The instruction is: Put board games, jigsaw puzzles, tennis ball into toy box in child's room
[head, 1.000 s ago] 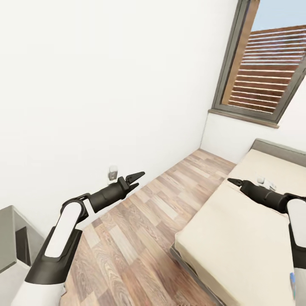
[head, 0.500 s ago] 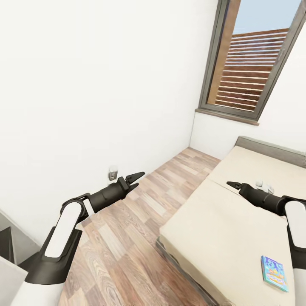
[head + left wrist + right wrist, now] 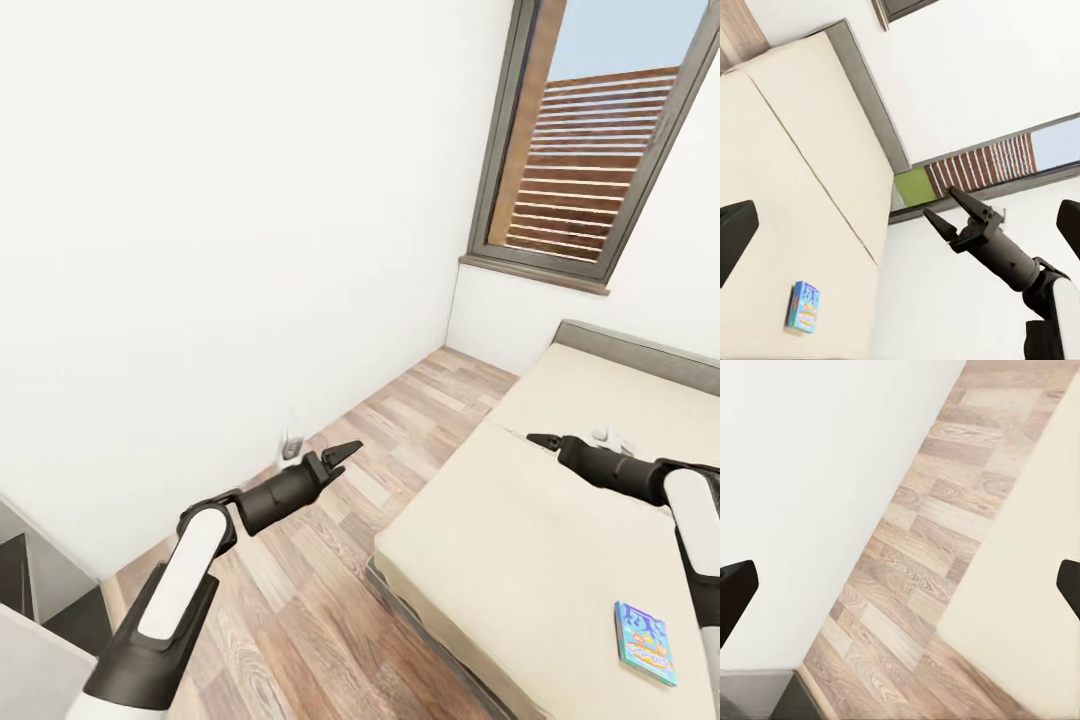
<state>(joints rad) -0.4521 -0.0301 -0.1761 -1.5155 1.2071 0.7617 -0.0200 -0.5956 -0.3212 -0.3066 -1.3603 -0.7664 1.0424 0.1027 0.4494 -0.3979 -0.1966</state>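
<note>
A small blue-purple board game (image 3: 645, 642) lies flat on the beige bed (image 3: 500, 540), near its right side; the left wrist view shows that board game (image 3: 803, 306) too. My right gripper (image 3: 535, 439) hovers over the middle of the mattress, well behind the box, and the left wrist view shows the right gripper (image 3: 939, 201) with its fingers apart and nothing between them. My left gripper (image 3: 345, 456) hangs open over the wood floor, left of the bed. Table, toy box, puzzles and tennis ball are out of view.
A white wall runs along the left. A grey-framed window (image 3: 590, 150) sits in the far wall above the bed's grey headboard (image 3: 640, 345). A small white part sits on my right gripper's wrist. Dark grey furniture (image 3: 20, 580) stands at the lower left.
The camera swung right at first, bringing the blue box into view, then held still. My left arm has since moved down and right; the right gripper dipped slightly.
</note>
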